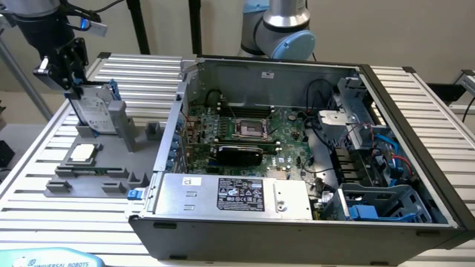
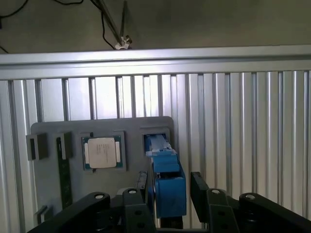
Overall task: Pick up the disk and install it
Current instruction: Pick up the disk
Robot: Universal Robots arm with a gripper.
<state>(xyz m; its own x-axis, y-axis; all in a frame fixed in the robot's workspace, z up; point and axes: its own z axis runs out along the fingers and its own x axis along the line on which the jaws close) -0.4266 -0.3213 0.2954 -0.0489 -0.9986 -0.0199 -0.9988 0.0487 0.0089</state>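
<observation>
Aluminium slats form the table (image 1: pixel 67 222), which carries an open computer case (image 1: pixel 297 240) lying on its side, with a silver box (image 1: pixel 237 194) bearing a black label at its near edge. Towards the exterior view's left of the case sits a grey holder tray (image 1: pixel 82 179). The disk (image 1: pixel 95 114) stands upright on edge in a slot of that tray, its blue bracket (image 2: pixel 167 187) uppermost. The gripper (image 1: pixel 77 86) is lowered over the disk's top, jaws spread to either side of the bracket and released, a gap showing on one side. A small square chip (image 1: pixel 83 153) lies flat in the tray, just beside the disk.
</observation>
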